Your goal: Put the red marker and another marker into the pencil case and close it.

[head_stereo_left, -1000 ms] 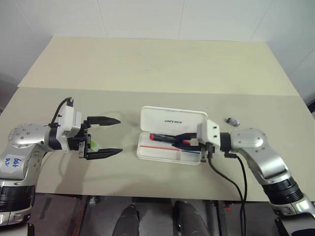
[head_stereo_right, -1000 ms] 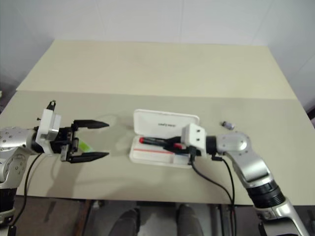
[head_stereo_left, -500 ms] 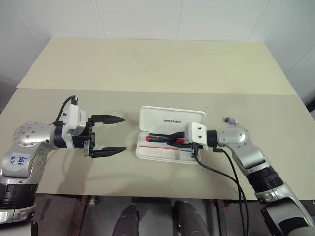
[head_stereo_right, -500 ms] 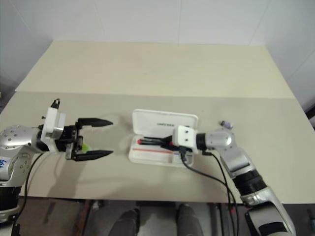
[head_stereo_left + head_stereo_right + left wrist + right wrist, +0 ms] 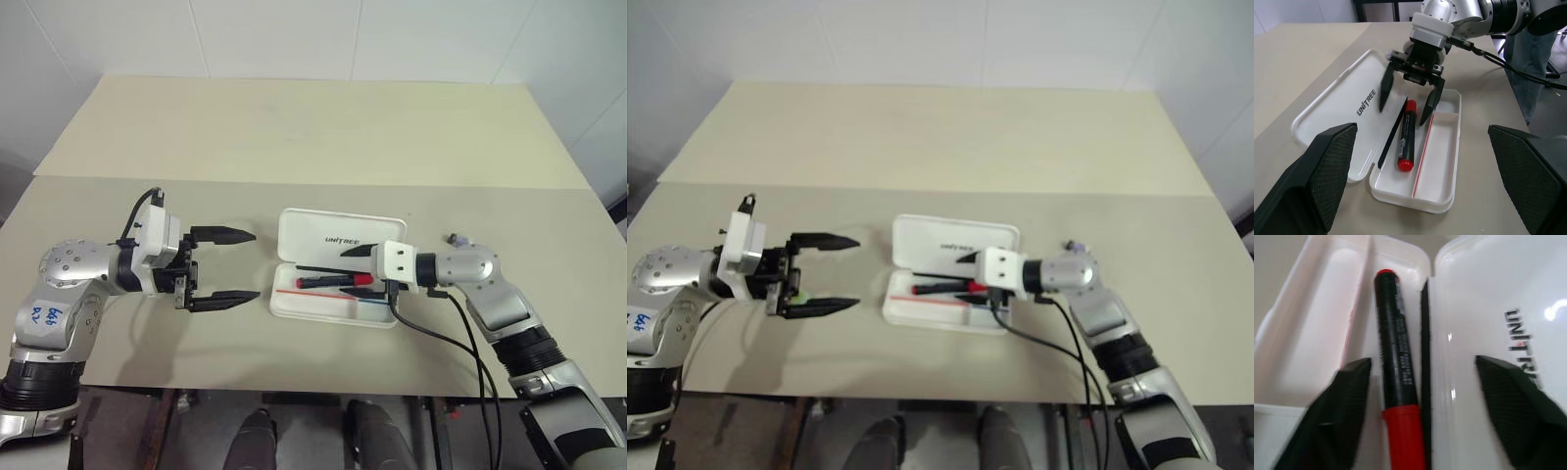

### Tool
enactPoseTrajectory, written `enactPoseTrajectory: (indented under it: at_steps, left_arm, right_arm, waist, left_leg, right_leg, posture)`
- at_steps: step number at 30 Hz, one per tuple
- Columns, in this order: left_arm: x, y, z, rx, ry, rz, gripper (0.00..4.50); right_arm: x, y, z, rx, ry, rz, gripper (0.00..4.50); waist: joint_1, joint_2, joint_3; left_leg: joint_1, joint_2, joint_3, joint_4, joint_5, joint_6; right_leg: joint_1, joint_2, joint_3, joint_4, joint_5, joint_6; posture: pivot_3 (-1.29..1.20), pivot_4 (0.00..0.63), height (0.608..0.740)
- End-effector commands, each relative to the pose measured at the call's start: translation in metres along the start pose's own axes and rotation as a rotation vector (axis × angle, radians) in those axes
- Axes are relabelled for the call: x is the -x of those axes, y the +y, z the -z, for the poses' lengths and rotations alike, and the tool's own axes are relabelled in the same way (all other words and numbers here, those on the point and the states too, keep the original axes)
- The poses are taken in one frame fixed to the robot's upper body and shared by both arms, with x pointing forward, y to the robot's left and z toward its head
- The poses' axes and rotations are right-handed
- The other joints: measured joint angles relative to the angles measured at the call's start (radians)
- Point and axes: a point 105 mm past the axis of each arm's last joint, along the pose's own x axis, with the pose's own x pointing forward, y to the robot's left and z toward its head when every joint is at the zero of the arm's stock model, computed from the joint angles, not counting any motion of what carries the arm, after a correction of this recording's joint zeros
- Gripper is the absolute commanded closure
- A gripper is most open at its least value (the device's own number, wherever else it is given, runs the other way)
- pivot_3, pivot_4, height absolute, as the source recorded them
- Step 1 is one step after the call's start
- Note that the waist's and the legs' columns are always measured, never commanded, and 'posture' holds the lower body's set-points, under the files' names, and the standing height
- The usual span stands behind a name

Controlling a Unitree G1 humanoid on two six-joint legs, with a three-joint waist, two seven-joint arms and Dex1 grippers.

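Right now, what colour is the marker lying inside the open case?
Red marker with a black section; clearest in the left wrist view.

Silver arms, black-fingered end effectors

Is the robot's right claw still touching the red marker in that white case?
Apart. In the left wrist view the right claw stands open, its fingers either side of the red marker, which lies loose in the pencil case.
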Motion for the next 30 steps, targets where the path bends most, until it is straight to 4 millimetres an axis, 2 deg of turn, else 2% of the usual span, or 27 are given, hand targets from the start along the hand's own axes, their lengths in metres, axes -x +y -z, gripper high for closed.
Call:
enactPoseTrajectory:
  at_steps: [1, 8, 12, 17, 21, 25, 27, 30]
  left_arm:
    - [-0.002, 0.001, -0.009, -0.054, -0.011, 0.005, 0.00]
    - [-0.002, -0.001, -0.008, -0.052, -0.014, 0.007, 0.00]
    - [-0.002, -0.002, -0.007, -0.051, -0.014, 0.007, 0.00]
    - [0.003, -0.002, -0.003, -0.036, -0.008, -0.061, 0.00]
    - [0.010, 0.002, 0.001, 0.003, -0.029, -0.273, 0.00]
    - [0.018, 0.000, 0.010, 0.063, -0.060, -0.572, 0.00]
    - [0.023, 0.005, 0.012, 0.079, -0.062, -0.702, 0.00]
    - [0.038, 0.015, 0.020, 0.139, -0.080, -0.990, 0.00]
  right_arm:
    - [0.000, -0.001, -0.018, 0.022, -0.060, 0.005, 0.02]
    - [0.008, -0.007, -0.051, -0.087, -0.228, 0.071, 0.02]
    - [0.021, 0.002, -0.078, -0.164, -0.380, 0.051, 0.02]
    - [0.042, 0.012, -0.093, -0.227, -0.426, 0.046, 0.02]
    - [0.065, 0.018, -0.104, -0.267, -0.428, 0.069, 0.02]
    - [0.097, -0.002, -0.090, -0.262, -0.331, 0.175, 0.02]
    - [0.101, -0.006, -0.084, -0.262, -0.305, 0.195, 0.02]
    - [0.101, -0.010, -0.082, -0.240, -0.289, 0.205, 0.02]
  waist:
    - [0.000, 0.000, 0.000]
    - [0.001, 0.000, 0.000]
    - [0.002, 0.000, 0.000]
    - [0.003, 0.000, 0.000]
    - [0.004, 0.000, 0.000]
    - [0.004, -0.001, 0.000]
    - [0.006, -0.001, -0.001]
    - [0.007, -0.002, -0.001]
  left_leg:
    - [0.000, 0.000, 0.000, 0.000, 0.000, 0.000]
    - [0.000, 0.000, 0.000, 0.000, 0.000, 0.000]
    - [0.000, 0.000, 0.000, 0.000, 0.000, -0.001]
    - [0.000, 0.000, 0.000, 0.000, 0.000, 0.000]
    - [0.000, 0.000, -0.001, 0.000, 0.000, 0.000]
    - [0.000, 0.000, 0.000, 0.001, 0.000, 0.000]
    - [0.000, 0.000, 0.000, 0.002, 0.000, 0.000]
    - [0.001, 0.000, -0.001, 0.006, 0.000, 0.001]
  right_leg:
    - [0.000, 0.000, 0.000, 0.000, 0.000, 0.000]
    - [0.000, 0.000, 0.000, 0.001, 0.000, 0.000]
    - [0.000, 0.000, 0.000, 0.001, 0.000, 0.000]
    - [0.000, 0.000, 0.000, 0.001, 0.000, 0.000]
    - [0.000, 0.000, 0.000, 0.001, 0.000, 0.000]
    - [0.001, -0.001, 0.001, 0.000, 0.000, 0.000]
    - [0.001, 0.000, 0.001, 0.001, 0.000, 0.000]
    - [0.002, 0.001, 0.001, 0.002, 0.001, 0.000]
  posture:
    - [0.00, 0.150, 0.740]
    - [0.00, 0.150, 0.740]
    - [0.00, 0.150, 0.740]
    - [0.00, 0.150, 0.740]
    - [0.00, 0.150, 0.740]
    - [0.00, 0.150, 0.740]
    - [0.00, 0.150, 0.740]
    - [0.00, 0.150, 0.740]
